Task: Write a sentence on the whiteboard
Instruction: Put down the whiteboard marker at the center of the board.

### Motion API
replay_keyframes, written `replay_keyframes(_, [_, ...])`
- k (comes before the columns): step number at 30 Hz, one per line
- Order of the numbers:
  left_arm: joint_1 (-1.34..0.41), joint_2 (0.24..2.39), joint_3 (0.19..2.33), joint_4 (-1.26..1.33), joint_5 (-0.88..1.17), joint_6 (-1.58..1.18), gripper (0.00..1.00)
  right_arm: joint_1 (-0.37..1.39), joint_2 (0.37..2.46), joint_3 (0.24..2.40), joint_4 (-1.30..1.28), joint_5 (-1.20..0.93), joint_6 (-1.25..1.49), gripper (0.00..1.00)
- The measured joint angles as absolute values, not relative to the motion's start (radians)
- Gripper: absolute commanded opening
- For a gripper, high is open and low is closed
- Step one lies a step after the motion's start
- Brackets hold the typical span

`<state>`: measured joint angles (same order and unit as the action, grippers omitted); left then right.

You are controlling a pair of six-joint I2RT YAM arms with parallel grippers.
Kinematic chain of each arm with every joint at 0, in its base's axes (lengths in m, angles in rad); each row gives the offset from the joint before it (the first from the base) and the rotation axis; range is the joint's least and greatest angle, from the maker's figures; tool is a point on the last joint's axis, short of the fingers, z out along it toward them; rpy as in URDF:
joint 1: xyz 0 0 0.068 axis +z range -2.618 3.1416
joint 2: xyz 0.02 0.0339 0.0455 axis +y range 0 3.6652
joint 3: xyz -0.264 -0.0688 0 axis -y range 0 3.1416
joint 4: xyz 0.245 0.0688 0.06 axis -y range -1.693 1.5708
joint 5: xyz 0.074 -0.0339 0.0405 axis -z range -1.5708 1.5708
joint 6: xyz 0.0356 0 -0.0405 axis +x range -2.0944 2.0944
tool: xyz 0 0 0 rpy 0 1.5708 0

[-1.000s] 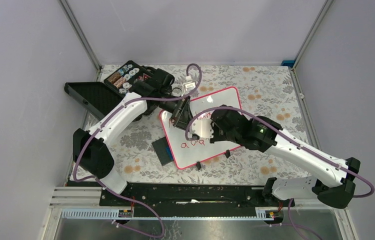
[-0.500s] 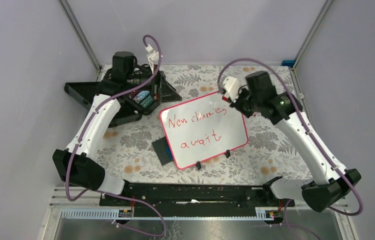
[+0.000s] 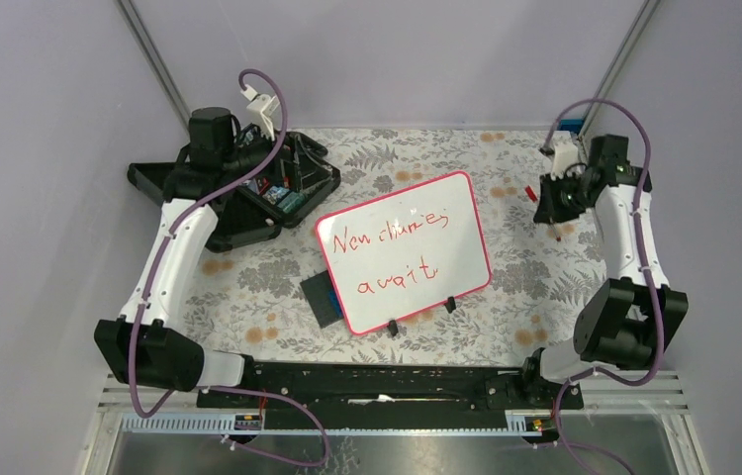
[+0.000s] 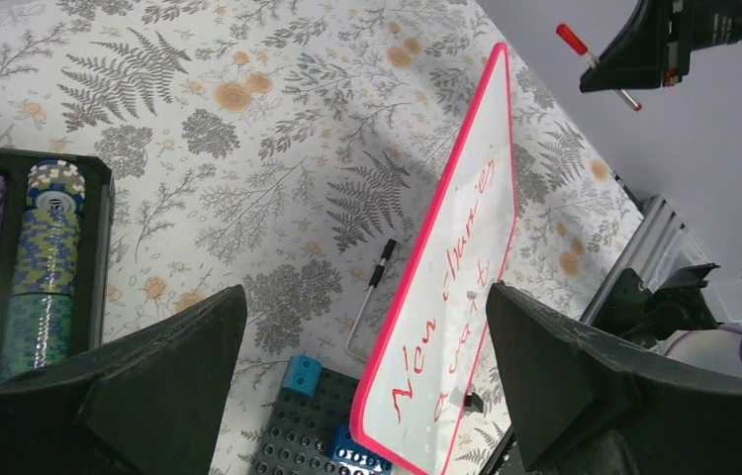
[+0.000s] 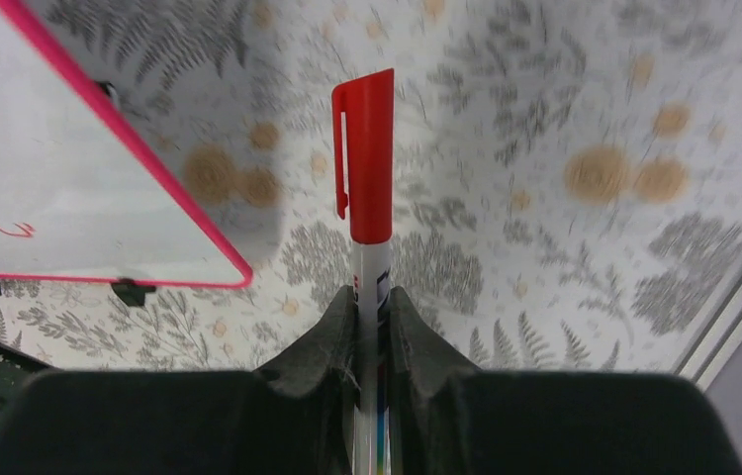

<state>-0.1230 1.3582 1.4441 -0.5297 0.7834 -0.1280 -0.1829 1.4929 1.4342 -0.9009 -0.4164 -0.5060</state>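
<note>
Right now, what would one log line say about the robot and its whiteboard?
whiteboard: sentence written in red | right jaws: shut on capped red marker | left jaws: open, empty

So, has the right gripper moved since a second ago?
Yes. The right gripper has swung off the whiteboard, to the right past its frame, shut on the marker.

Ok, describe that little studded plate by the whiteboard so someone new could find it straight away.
Start at the whiteboard, standing mid-table with red writing. Against its near left edge lies a small dark plate, partly hidden by the board. Unlike the bigger black case of chips further back, it is flat, studded and carries blue blocks.
</note>
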Motion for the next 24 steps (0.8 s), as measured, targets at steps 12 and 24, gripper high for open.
replay_keyframes(12, [-0.123,1.348,1.386,-0.524,0.751,-0.120,0.99,-0.282,1.492,1.032,-0.802,-0.415,-0.504,0.07])
replay_keyframes(24, [-0.123,1.348,1.339,-0.520,0.749,-0.120,0.99,-0.289,1.534,0.929,-0.678,-0.374,-0.503,0.17])
